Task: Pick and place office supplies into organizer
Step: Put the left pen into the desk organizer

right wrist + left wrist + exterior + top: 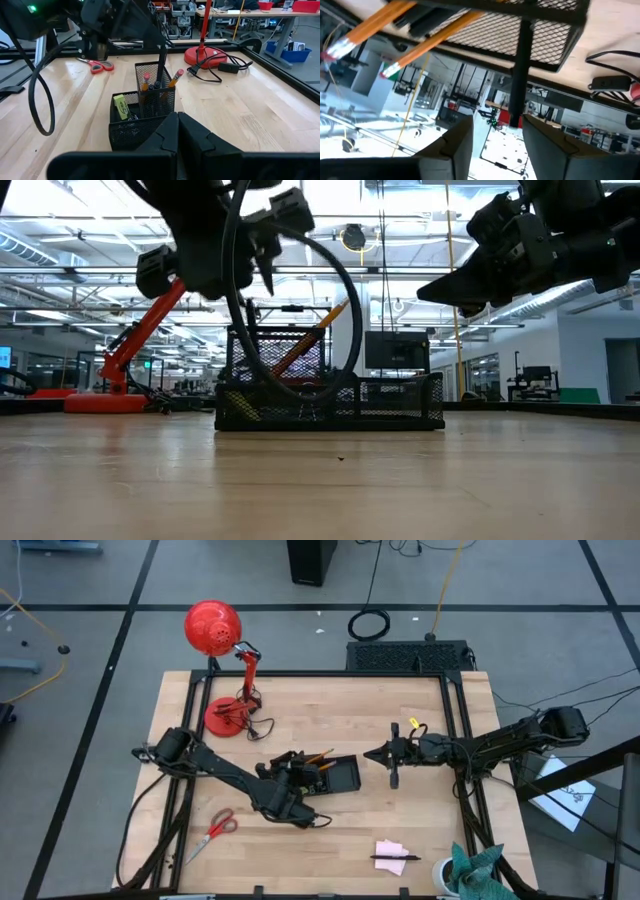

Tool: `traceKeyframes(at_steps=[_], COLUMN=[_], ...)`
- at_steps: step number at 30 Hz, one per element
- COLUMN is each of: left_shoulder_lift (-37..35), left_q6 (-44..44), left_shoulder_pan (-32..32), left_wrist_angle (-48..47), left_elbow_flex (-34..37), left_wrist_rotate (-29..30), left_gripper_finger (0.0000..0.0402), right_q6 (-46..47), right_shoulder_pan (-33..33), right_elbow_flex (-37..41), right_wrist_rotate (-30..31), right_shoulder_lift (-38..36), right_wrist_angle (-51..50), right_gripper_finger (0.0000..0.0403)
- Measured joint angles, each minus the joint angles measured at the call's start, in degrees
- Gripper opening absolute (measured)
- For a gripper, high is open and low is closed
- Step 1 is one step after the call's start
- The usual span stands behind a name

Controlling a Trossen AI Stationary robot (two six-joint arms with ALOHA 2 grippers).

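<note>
High view: organizer (338,776) sits mid-table, black mesh, two orange pencils (318,756) and dark pens standing in its tall cup, a yellow-green piece (120,106) in a low compartment. Left gripper (298,772) hangs right at the organizer's cup side, fingers (455,145) parted with the top end of a dark pen between them; probably just let a pen go, so the pens lean upright in the cup. Right gripper (394,762) waits just beside the organizer's opposite end, fingers pressed together, nothing held.

Not yet stowed: red-handled scissors (214,832) well apart from the organizer toward the near left corner; pink-white sticky-note pad (391,855) with a pen (395,858) lying on it, near the front edge on the right arm's side.

Surface: pale wood table (330,710) with black frame. Red desk lamp (222,670) stands behind the organizer, cable trailing. Room: grey floor with taped lines, lab benches beyond.
</note>
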State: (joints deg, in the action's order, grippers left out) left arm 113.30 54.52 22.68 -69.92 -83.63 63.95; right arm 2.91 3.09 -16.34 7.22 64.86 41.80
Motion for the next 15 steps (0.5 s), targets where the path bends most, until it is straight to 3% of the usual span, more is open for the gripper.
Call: traceKeyframes(at_steps=[10,15], left_shoulder_lift=[0.0,-2.3], left_q6=[-11.5,-33.2], left_shoulder_pan=[3.3,5.2], left_wrist_angle=[-1.5,-4.8], left_elbow_flex=[-8.1,-13.5], left_wrist_rotate=[0.1,-7.3], left_gripper_finger=[0.0204,0.0198], right_q6=[-0.1,-0.1], right_shoulder_pan=[0.0,0.0], right_elbow_flex=[0.0,0.0], right_wrist_rotate=[0.0,0.0], right_shoulder_lift=[0.0,0.0], right_wrist_angle=[0.0,0.0], right_gripper_finger=[0.0000,0.0000])
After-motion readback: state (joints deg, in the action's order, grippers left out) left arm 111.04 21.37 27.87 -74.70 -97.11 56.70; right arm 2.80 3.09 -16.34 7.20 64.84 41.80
